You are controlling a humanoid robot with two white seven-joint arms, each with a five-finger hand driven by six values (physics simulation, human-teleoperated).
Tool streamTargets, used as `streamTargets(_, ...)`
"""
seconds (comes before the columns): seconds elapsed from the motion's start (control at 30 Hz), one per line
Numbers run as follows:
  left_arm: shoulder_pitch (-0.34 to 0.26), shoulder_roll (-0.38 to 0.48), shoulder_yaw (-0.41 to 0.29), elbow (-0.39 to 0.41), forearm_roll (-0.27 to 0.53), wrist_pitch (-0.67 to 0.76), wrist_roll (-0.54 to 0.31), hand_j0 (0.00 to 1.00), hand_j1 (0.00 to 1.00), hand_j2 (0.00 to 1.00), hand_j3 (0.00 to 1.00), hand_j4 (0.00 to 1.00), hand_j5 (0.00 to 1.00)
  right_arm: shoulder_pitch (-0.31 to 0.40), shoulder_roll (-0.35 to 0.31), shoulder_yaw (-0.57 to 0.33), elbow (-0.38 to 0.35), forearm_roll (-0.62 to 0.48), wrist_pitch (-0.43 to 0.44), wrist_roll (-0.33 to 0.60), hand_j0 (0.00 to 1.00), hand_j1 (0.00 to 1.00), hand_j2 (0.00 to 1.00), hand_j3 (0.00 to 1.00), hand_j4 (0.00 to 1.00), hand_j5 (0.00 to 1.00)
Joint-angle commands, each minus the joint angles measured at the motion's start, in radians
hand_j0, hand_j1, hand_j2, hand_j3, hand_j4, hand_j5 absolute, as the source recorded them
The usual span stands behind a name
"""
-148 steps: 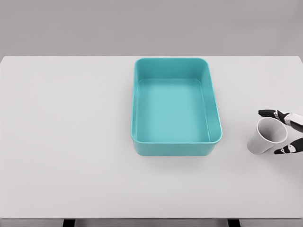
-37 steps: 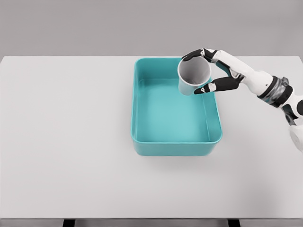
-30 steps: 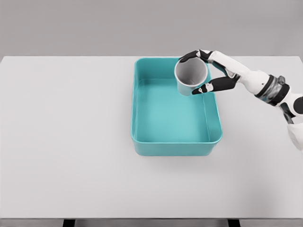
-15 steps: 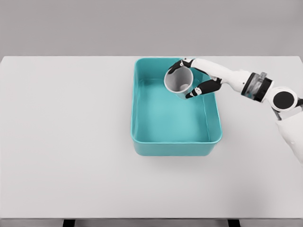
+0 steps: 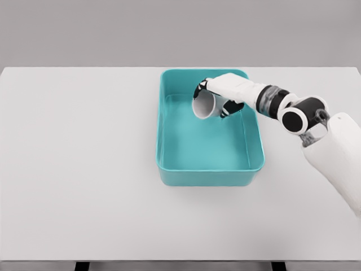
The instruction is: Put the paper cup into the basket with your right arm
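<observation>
The white paper cup [image 5: 203,106] is tipped on its side, mouth facing left, inside the far half of the teal basket [image 5: 210,176]. My right hand [image 5: 215,99] is shut on the cup, its dark fingertips wrapped over the top and right of it. The right arm reaches in from the right edge across the basket's right wall. Whether the cup touches the basket floor cannot be told. The left arm is out of view.
The basket stands at the middle of a white table [image 5: 79,169], nearer its far edge. A plain grey wall runs behind the table. Nothing else lies on the table top.
The right hand has carried the cup from the table at the right, over the basket's far right corner, then leftward and down into the basket while tipping it onto its side.
</observation>
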Motion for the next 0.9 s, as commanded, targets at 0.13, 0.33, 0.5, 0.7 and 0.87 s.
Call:
streamTargets(0.13, 0.0, 0.0, 0.0, 0.0, 0.0, 0.001, 0.0, 1.0, 1.0, 1.0, 1.0, 1.0, 1.0, -0.017, 0.038, 0.104, -0.014, 0.101, 0.074, 0.0, 0.69, 0.69, 0.69, 0.69, 0.69, 0.69)
streamTargets(0.33, 0.0, 0.0, 0.0, 0.0, 0.0, 0.001, 0.0, 1.0, 1.0, 1.0, 1.0, 1.0, 1.0, -0.017, 0.05, 0.127, -0.01, 0.094, 0.074, 0.0, 1.0, 1.0, 1.0, 1.0, 1.0, 1.0)
streamTargets(0.5, 0.0, 0.0, 0.0, 0.0, 0.0, 0.001, 0.0, 1.0, 1.0, 1.0, 1.0, 1.0, 1.0, -0.011, 0.027, 0.005, -0.066, -0.051, 0.071, 0.0, 1.0, 1.0, 1.0, 1.0, 1.0, 1.0)
streamTargets(0.7, 0.0, 0.0, 0.0, 0.0, 0.0, -0.001, 0.0, 1.0, 1.0, 1.0, 1.0, 1.0, 1.0, 0.06, -0.03, -0.267, -0.176, -0.261, 0.022, 0.0, 1.0, 1.0, 1.0, 1.0, 1.0, 1.0)
streamTargets(0.87, 0.0, 0.0, 0.0, 0.0, 0.0, 0.0, 0.0, 1.0, 1.0, 1.0, 1.0, 1.0, 1.0, 0.288, -0.077, -0.641, -0.172, -0.408, -0.093, 0.0, 1.0, 1.0, 1.0, 1.0, 1.0, 1.0)
